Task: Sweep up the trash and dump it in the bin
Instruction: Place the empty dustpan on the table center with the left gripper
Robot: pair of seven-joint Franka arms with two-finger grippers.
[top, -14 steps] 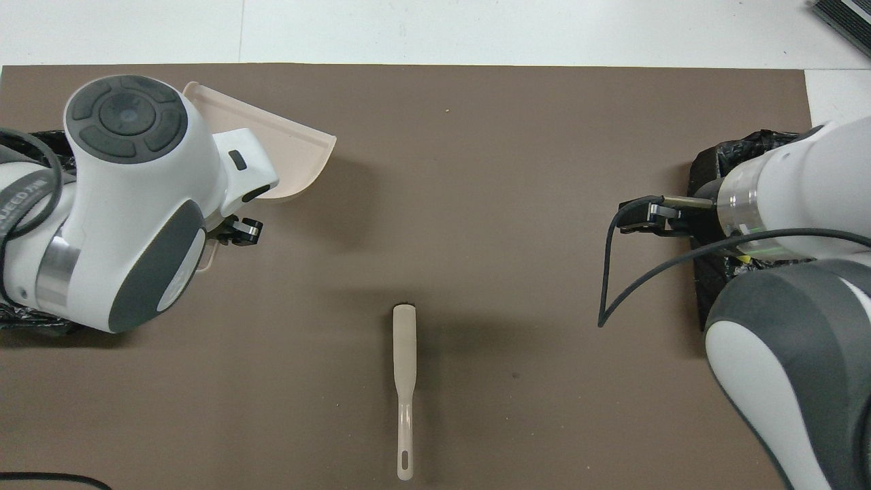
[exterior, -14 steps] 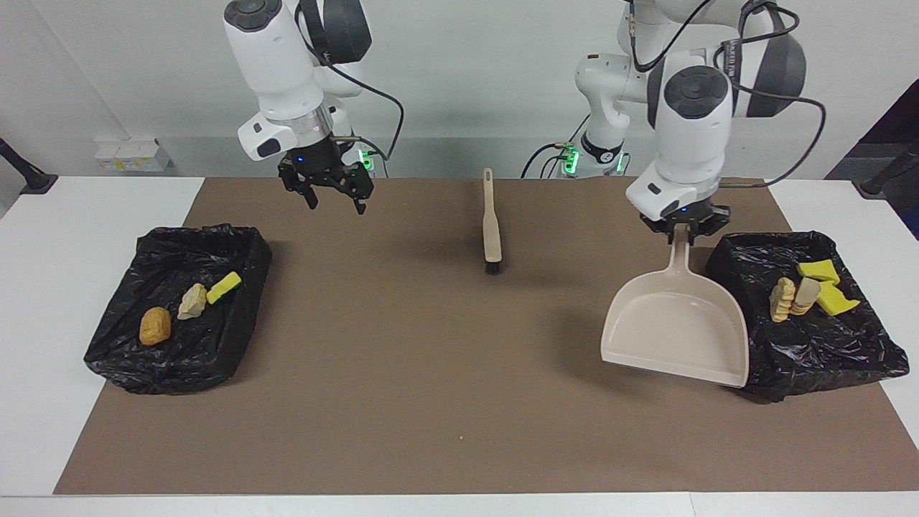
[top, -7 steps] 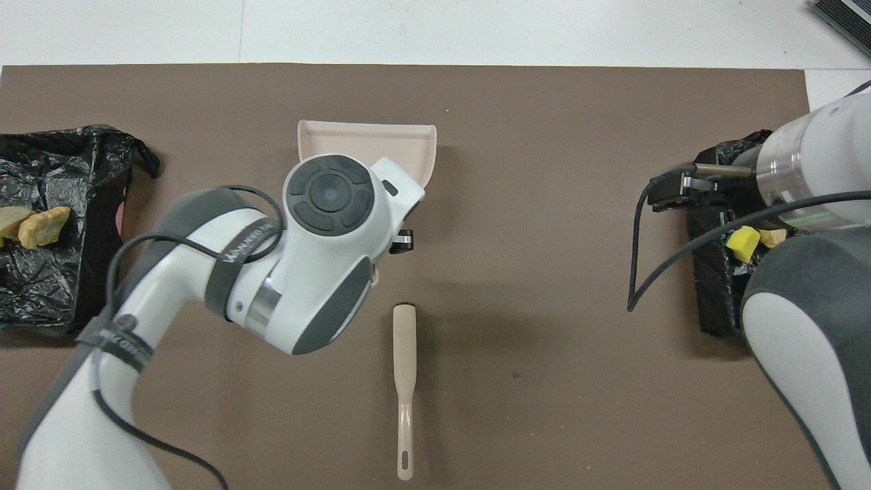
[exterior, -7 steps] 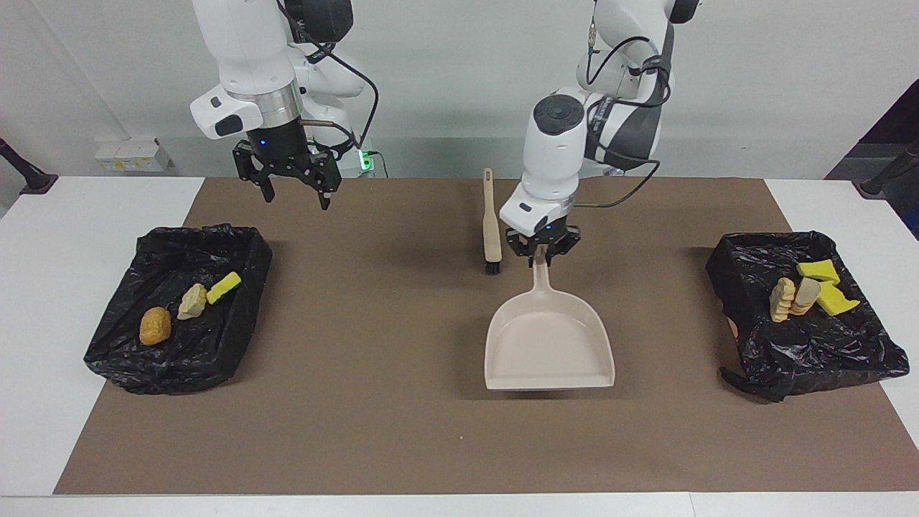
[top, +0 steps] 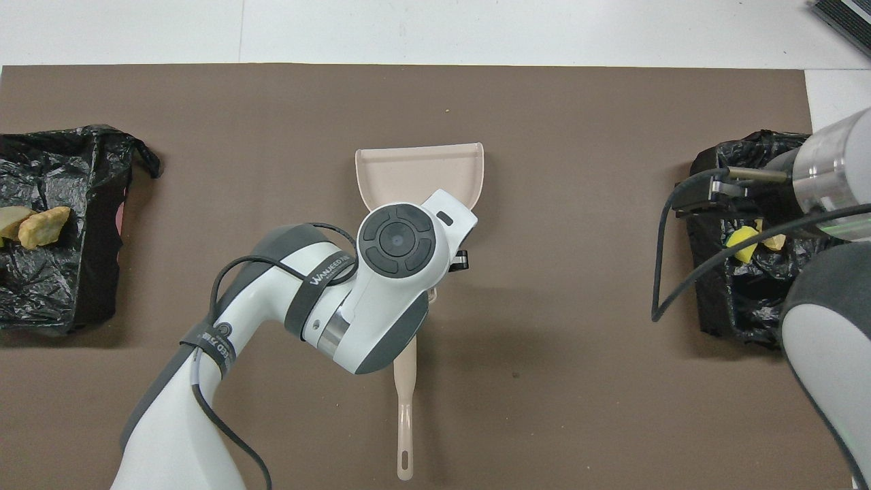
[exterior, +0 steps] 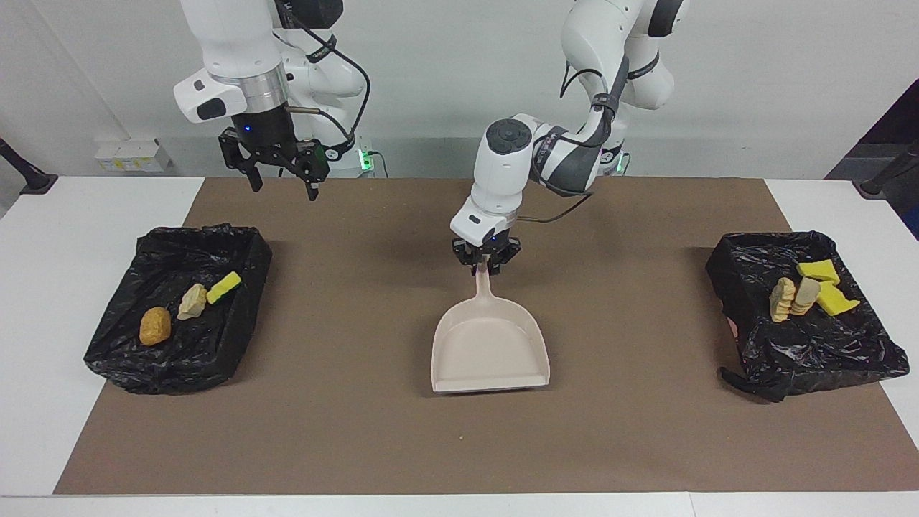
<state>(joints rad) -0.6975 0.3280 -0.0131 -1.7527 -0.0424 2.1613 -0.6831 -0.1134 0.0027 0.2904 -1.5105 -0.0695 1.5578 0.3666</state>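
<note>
Trash (exterior: 192, 301) lies in both bins, apart from left hand (exterior: 487, 268) gripping dustpan (exterior: 490, 347).

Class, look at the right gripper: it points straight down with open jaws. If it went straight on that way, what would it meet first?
Most likely the bare brown mat, just robot-side of the black-lined bin at that end. The right gripper hangs empty above there, though depth is hard to judge and it might clip the bin's rim.
</note>
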